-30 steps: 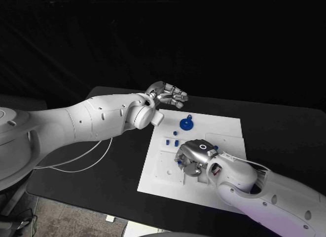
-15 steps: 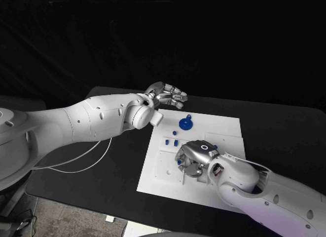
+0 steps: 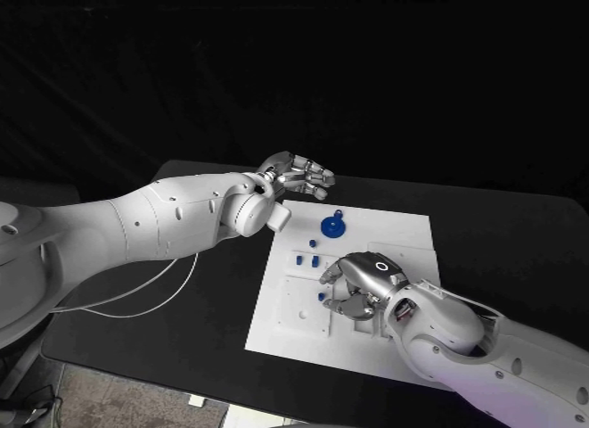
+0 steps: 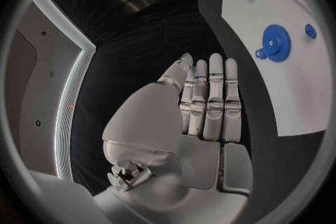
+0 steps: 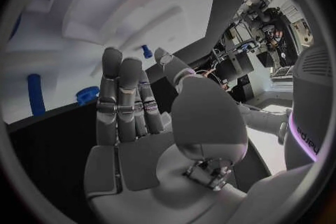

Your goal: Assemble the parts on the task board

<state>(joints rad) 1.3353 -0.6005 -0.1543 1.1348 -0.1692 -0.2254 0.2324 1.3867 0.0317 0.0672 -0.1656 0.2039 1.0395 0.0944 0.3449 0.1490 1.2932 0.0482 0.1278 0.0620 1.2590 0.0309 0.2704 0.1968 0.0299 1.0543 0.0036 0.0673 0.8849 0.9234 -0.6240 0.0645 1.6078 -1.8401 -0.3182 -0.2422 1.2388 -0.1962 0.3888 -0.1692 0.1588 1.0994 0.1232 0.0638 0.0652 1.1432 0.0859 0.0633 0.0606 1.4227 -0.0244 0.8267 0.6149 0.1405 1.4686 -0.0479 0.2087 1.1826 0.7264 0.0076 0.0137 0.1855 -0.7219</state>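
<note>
Silver right hand (image 3: 358,287) hovers over the white task board (image 3: 397,234), fingers curled, grasping nothing — the left hand (image 3: 300,174), likewise released, sits beyond the blue gear (image 3: 334,224).

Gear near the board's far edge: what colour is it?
Blue. The gear lies on the white task board; the left wrist view shows it best, teeth included.

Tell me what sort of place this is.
Probably a robotics lab test bench: a black table bearing a white task board with a blue gear, and cluttered workstations behind the right hand.
</note>
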